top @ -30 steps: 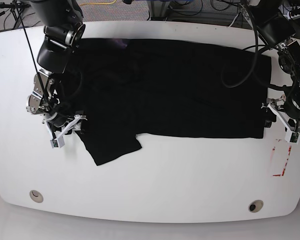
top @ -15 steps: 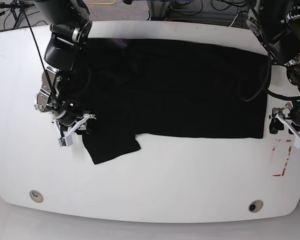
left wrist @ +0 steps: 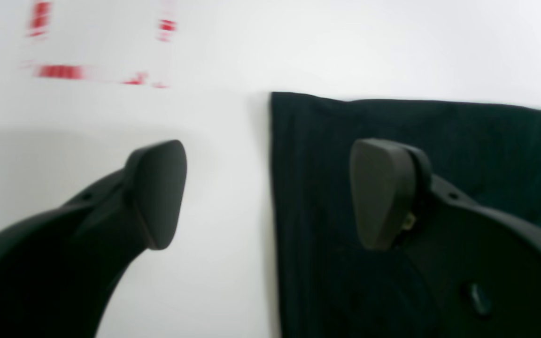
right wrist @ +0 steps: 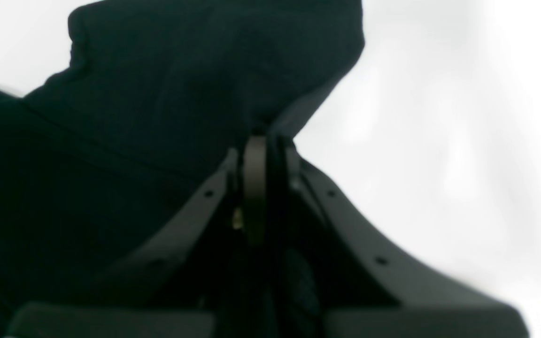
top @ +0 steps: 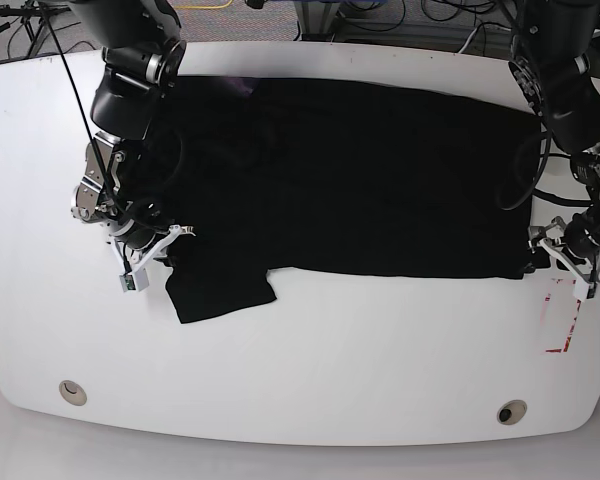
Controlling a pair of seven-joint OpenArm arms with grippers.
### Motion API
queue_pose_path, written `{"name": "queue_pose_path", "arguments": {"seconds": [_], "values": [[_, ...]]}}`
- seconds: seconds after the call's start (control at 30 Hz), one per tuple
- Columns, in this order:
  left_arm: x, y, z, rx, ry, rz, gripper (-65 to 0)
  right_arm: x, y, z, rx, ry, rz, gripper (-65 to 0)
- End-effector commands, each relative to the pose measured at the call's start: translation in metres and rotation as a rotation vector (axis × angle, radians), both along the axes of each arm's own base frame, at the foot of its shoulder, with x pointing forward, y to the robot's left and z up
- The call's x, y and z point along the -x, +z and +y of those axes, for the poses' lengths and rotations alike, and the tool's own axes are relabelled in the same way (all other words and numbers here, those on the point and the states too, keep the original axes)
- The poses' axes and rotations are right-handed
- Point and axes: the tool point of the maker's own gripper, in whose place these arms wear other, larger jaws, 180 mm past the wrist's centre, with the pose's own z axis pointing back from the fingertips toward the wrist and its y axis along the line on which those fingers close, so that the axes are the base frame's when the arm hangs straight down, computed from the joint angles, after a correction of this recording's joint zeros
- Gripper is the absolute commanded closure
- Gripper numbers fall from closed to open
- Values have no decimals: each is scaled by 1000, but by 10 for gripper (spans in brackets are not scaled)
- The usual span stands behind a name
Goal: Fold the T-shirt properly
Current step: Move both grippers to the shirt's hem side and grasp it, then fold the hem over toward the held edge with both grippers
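Left wrist view: the left gripper (left wrist: 266,192) spreads its fingers (left wrist: 158,192) wide astride the T-shirt (left wrist: 421,141) hem on the white desk (left wrist: 345,42).

Right wrist view: the right gripper (right wrist: 256,155) pinches a sleeve fold.

Base view: since 1 second ago, the right gripper has closed on the sleeve (top: 220,292), and the left gripper has moved closer to the hem.

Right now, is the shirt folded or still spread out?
Mostly spread: the shirt lies flat across the table, one sleeve sticking out. It looks barely folded.

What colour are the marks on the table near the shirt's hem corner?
Red marks on the white table, clearest in the left wrist view.
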Motion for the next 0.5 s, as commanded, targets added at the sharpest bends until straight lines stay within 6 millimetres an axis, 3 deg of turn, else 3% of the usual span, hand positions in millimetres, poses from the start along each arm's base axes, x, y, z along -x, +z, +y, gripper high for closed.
{"name": "queue_pose_path", "arguments": {"seconds": [0.0, 0.47], "values": [[-11, 12, 5, 8, 4, -55, -514, 2, -2, -4, 37, 20, 36, -14], [-11, -19, -20, 75, -2, -10, -514, 3, 3, -6, 51, 18, 17, -14]]}}
